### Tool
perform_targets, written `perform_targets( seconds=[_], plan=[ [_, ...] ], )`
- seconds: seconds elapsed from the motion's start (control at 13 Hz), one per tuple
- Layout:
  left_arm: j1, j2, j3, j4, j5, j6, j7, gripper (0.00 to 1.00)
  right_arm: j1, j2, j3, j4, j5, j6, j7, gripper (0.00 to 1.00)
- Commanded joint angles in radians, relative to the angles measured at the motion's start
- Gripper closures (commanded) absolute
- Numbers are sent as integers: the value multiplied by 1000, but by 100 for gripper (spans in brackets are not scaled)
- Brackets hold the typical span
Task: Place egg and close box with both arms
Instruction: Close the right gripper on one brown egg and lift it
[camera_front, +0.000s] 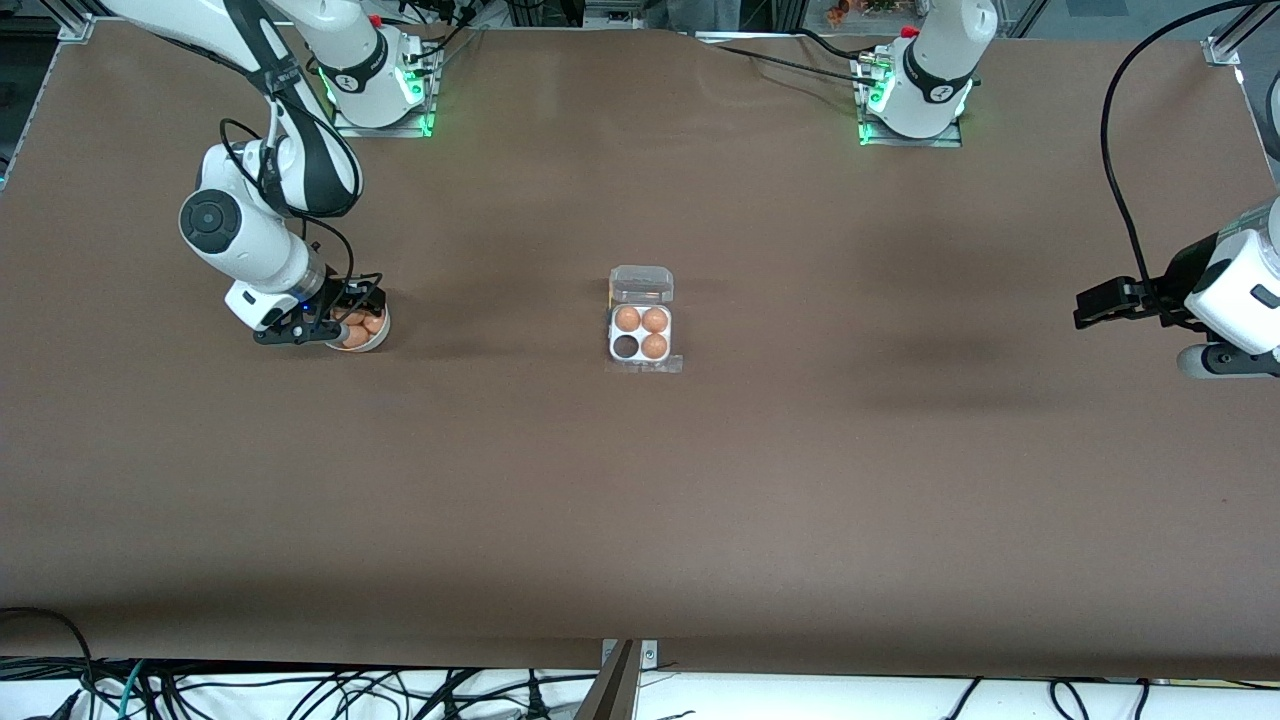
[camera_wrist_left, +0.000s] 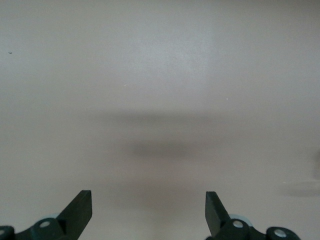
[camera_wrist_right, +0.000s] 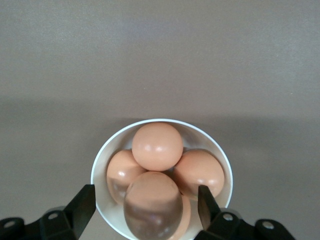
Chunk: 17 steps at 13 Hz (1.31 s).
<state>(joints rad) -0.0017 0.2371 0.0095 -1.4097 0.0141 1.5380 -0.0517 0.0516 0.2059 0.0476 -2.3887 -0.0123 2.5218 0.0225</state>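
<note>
The clear egg box (camera_front: 641, 333) sits mid-table with its transparent lid (camera_front: 641, 284) swung open. Three brown eggs (camera_front: 654, 320) fill its cells; the cell (camera_front: 626, 346) nearer the front camera on the right arm's side is empty. My right gripper (camera_front: 352, 322) is low over a round white bowl (camera_front: 378, 338) of several brown eggs. In the right wrist view the bowl (camera_wrist_right: 102, 165) lies under the open gripper (camera_wrist_right: 145, 206), whose fingers (camera_wrist_right: 82, 202) flank the closest egg (camera_wrist_right: 152, 202) without touching it. My left gripper (camera_front: 1092, 304) waits open and empty (camera_wrist_left: 148, 210).
The brown table (camera_front: 640, 500) is bare apart from the box and the bowl. The left arm hangs over the table's edge at its own end. Cables run along the table's front edge (camera_front: 300, 690).
</note>
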Motion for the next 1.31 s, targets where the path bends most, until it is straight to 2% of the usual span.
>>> perform_targets(
  seconds=[0.0, 0.15, 0.23, 0.69, 1.08, 1.23],
  plan=[
    [3, 7, -2, 18, -13, -13, 0, 0, -12, 9, 2, 5, -8, 11, -19, 17],
    [5, 7, 0, 20, -13, -13, 0, 0, -12, 9, 2, 5, -8, 11, -19, 23],
    [5, 8, 0, 18, -13, -13, 0, 0, -12, 10, 2, 5, -8, 9, -19, 31],
    [3, 7, 0, 18, -13, -13, 0, 0, -12, 21, 2, 3, -8, 6, -21, 35],
    [3, 8, 0, 18, -13, -13, 0, 0, -12, 33, 2, 3, -8, 3, -69, 54],
    [3, 8, -2, 20, -13, -13, -2, 0, -12, 33, 2, 5, -8, 3, -84, 65]
  ],
)
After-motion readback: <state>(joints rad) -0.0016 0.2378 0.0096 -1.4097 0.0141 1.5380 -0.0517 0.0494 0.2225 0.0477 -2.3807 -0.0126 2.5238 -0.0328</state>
